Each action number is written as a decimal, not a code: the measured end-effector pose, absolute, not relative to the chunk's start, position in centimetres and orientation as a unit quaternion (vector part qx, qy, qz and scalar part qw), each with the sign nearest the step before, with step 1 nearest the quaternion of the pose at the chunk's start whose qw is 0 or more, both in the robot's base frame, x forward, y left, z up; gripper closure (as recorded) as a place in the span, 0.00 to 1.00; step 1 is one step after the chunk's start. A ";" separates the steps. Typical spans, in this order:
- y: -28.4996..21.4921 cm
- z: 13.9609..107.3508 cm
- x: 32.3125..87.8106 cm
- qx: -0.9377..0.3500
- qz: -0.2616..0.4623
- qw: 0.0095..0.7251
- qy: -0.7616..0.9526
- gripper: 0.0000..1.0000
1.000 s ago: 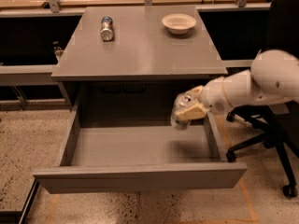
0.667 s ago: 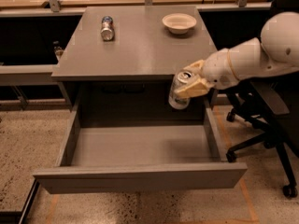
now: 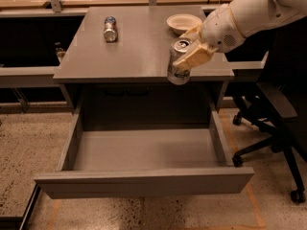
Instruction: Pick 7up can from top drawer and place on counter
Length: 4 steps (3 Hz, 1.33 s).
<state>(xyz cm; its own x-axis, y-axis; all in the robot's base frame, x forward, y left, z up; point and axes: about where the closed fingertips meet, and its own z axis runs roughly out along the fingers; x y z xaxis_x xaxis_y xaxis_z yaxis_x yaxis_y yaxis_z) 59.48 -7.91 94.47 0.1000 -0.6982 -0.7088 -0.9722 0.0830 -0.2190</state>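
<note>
Cream two-finger tool [image 3: 192, 56] clamped round small silvery-white 7up can [image 3: 176, 71], held at front edge of flat grey counter [image 3: 139, 51]. Can likely light, thin-walled, slippery, dentable; mid-body side grip suits.

Gripper [image 3: 186, 51] at front edge of counter [image 3: 144, 47], clamped on 7up can [image 3: 172, 56]; fingers [image 3: 192, 57] hide can's right side, markings blurred. Arm [image 3: 249, 13] cut off by top-right corner. Chair [image 3: 273, 114] cut by right edge. Drawer [image 3: 144, 181] rear dim in shadow under counter.
</note>
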 end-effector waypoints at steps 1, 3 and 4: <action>-8.0 94.0 59.5 -0.634 0.181 0.372 0.653 1.00; -8.5 96.2 64.9 -0.583 0.091 0.449 0.671 1.00; -9.5 96.7 69.0 -0.560 0.064 0.456 0.689 1.00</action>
<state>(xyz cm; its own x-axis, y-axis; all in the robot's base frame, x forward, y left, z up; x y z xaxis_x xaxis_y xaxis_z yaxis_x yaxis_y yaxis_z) 69.01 -9.49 96.65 0.0428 -0.7141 -0.6988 -0.8298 0.3641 -0.4229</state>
